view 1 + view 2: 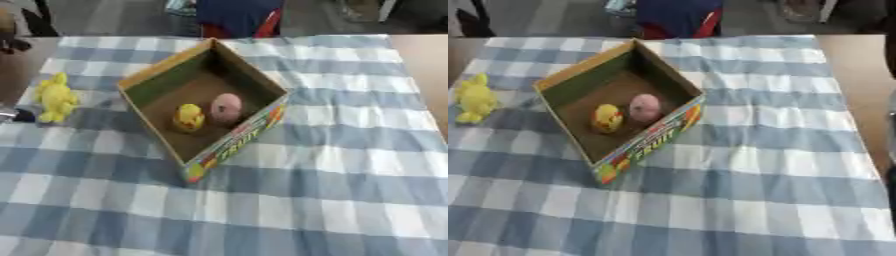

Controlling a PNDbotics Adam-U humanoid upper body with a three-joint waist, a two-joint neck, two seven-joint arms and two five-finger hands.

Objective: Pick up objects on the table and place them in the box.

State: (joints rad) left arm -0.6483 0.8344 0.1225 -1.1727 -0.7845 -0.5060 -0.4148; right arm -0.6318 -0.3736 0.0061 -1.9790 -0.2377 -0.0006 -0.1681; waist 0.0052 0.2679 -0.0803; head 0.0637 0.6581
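Left hand point(10, 116), right hand point(892, 182): edge slivers.

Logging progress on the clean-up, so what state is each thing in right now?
box: open-topped, on the checked cloth, holding two items
small yellow toy: inside the box
pink ball: inside the box, beside the small yellow toy
yellow plush toy: lying on the cloth, left of the box, not yet packed

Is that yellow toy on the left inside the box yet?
No. The yellow toy lies on the checked cloth, left of the box.
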